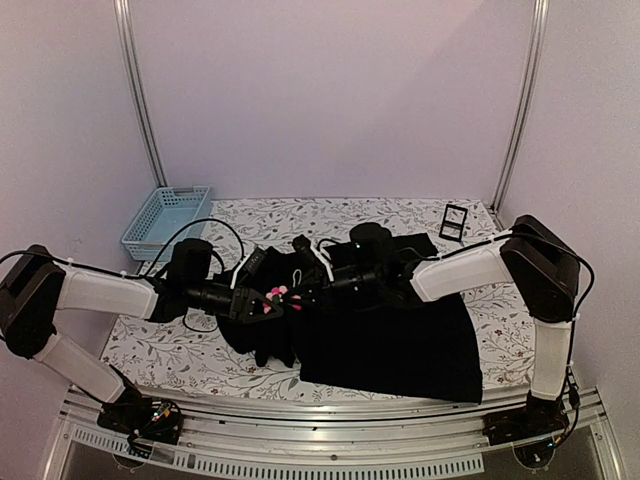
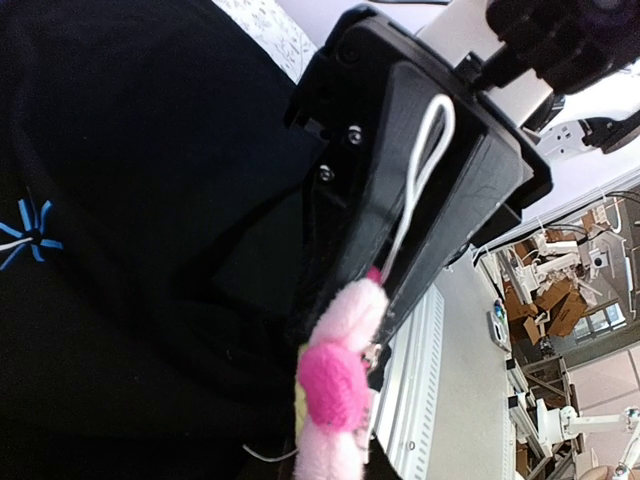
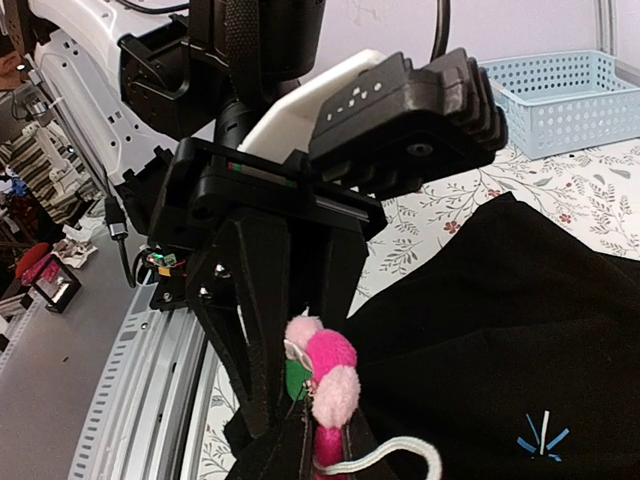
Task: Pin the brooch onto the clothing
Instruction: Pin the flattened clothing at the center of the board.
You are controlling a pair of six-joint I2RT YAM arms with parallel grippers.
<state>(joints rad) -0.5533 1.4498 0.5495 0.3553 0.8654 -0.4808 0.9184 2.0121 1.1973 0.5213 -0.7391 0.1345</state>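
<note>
Pinching from the left, the left gripper (image 1: 263, 301) has its jaws drawn nearly together on the brooch (image 2: 335, 390). The right wrist view shows its two black fingers narrowing down to the pink tuft. The right gripper (image 1: 305, 296) meets it from the opposite side with its jaws clenched, its tips touching the upper end of the brooch in the left wrist view. Whether those tips hold the pin, a fold of cloth or nothing cannot be told. A white cord loop (image 2: 425, 160) lies along that gripper's black body.

The brooch stands on edge between the two tips. From above, its long axis runs along the line from one gripper to the other, left to right. In both wrist views it is seen side-on, as a narrow strip running up and down the frame. It is soft and fuzzy, with pale pink lobes and one hot-pink lobe bulging out at the middle. A sliver of yellowish green shows along the flank that faces the shirt in the left wrist view.

It is over the left part of the shirt (image 1: 400, 340), by a bunched sleeve. The black cloth spreads flat to the right. The light-blue star emblem (image 2: 25, 232) lies well apart from the brooch. The shirt rests on a table (image 1: 330, 215) with a leaf-patterned cover. A blue basket (image 1: 165, 222) is at the far left and a small black stand (image 1: 453, 221) at the far right.
</note>
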